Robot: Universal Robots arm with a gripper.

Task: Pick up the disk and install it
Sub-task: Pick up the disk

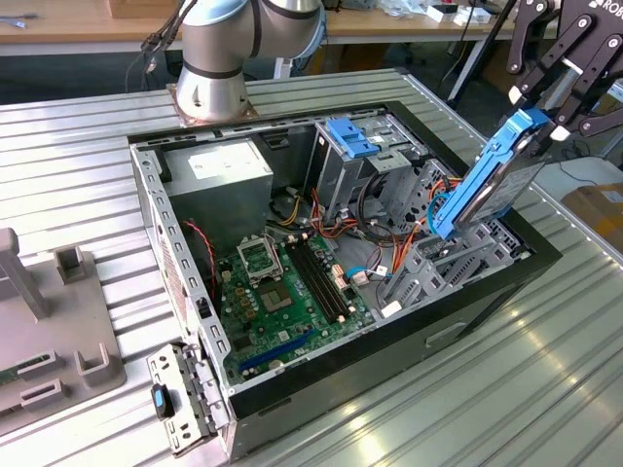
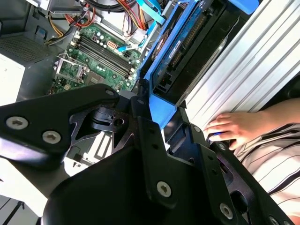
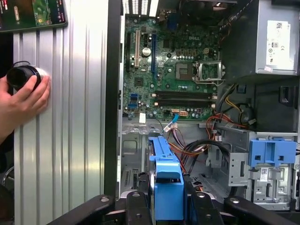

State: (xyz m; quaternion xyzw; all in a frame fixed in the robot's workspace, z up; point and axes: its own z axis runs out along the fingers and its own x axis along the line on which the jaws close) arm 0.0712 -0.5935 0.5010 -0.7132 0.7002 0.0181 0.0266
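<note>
Bright, even light is recorded throughout. Strong glare is seen on the ribbed metal table (image 1: 545, 389), washed to white in the second wrist view. The computer case (image 1: 458, 311) interior is shadowed. The blue rail of the disk (image 1: 492, 180) is vividly lit.

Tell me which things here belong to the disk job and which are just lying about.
In the job: the disk, held in the gripper; the open computer case.
Lying about: grey fixture; a person's hand on a black knob.

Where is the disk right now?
On the exterior view's right, the disk hangs tilted in the tool, above the grey cage inside the open case.
</note>
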